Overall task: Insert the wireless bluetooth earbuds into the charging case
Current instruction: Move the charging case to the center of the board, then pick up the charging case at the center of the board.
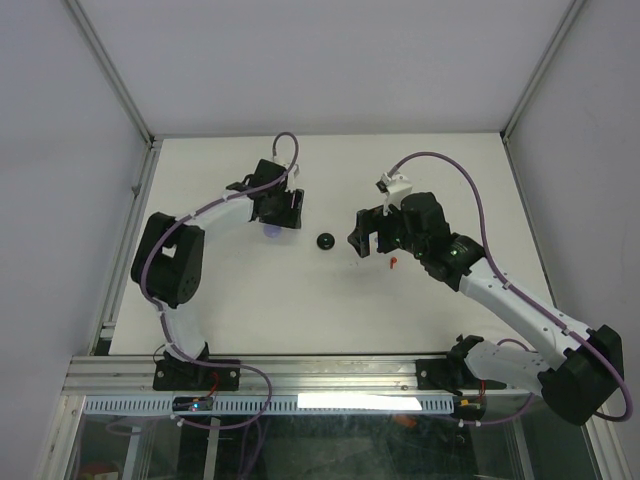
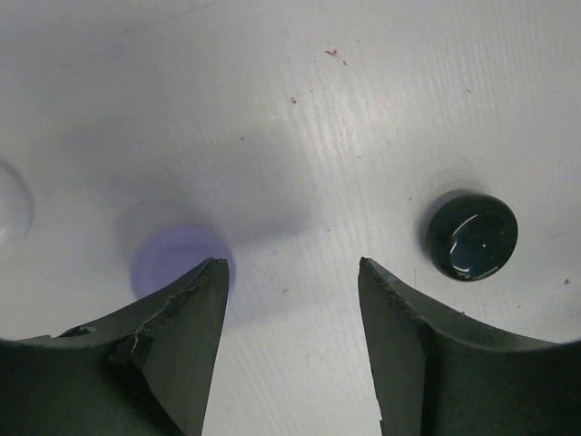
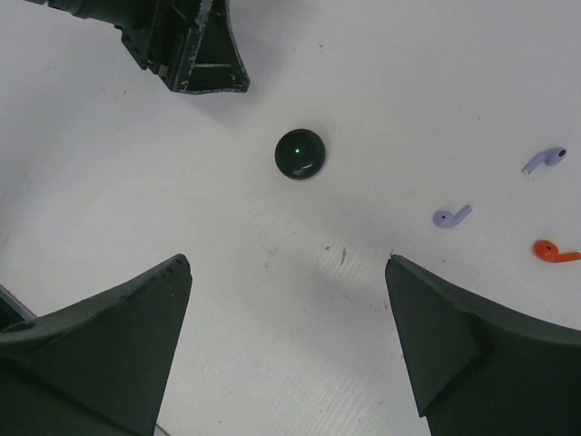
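Left wrist: left hand [image 2: 290, 268] half-spread, empty, lavender disc [image 2: 168, 259] at one fingertip, black disc [image 2: 472, 236] apart on worktop [image 2: 363, 109]. Right wrist: right hand [image 3: 286, 263] wide, empty; lavender earbuds [image 3: 451, 216], red earbud [image 3: 554, 252] loose nearby. Advice: straddle one stem squarely, pinch lightly

The white table [image 1: 250, 310] is a matte sheet with a faint ribbed grain (clearest in the two wrist views), marked by a tiny reddish speck [image 2: 332, 54] and a short dark scuff [image 3: 342, 257]. Pale grey walls [image 1: 60, 150] close it in on three sides, with slim metal posts [image 1: 110, 70] at the far corners. An aluminium rail [image 1: 330, 372] runs along its near edge, and a white slotted cable duct [image 1: 350, 402] lies just below that in the overhead view.
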Robot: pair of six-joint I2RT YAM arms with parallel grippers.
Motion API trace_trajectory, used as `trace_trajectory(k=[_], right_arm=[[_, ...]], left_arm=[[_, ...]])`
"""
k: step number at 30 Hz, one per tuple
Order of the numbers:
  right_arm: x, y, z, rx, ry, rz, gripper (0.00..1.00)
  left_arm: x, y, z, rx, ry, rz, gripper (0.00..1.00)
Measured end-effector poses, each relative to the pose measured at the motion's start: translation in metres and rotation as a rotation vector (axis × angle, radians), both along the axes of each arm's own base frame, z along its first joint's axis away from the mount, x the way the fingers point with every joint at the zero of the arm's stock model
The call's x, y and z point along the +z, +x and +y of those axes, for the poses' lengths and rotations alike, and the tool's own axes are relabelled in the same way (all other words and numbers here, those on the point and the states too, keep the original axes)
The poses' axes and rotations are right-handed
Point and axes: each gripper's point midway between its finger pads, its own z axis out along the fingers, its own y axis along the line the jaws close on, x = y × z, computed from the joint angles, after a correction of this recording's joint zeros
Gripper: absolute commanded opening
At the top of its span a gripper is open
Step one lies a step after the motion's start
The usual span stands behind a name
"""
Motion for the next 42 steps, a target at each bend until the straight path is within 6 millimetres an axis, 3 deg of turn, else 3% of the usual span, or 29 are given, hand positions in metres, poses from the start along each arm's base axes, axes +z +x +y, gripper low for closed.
trace_trajectory(k=[7,16,26,42], right_arm=[[0.0,0.0,0.0,0.001,0.0,0.001,0.93],[0.0,-0.001,0.0,0.003,0.001,0.002,0.93],[0.0,-0.001,0.0,0.004,-0.001,0.003,0.94],[0.0,-0.001,0.0,0.009,-0.001,0.003,0.94]], left_arm=[[0.035,-0.008,0.028,0.142,0.029,-0.099,0.64],[0.016,-0.014,0.035,0.118,0.077,-0.081,0.64],[-0.025,-0.014,0.049,0.152,0.176,-0.019,0.62],[-0.017,0.001,0.054,0.194,0.206,-0.06,0.64]])
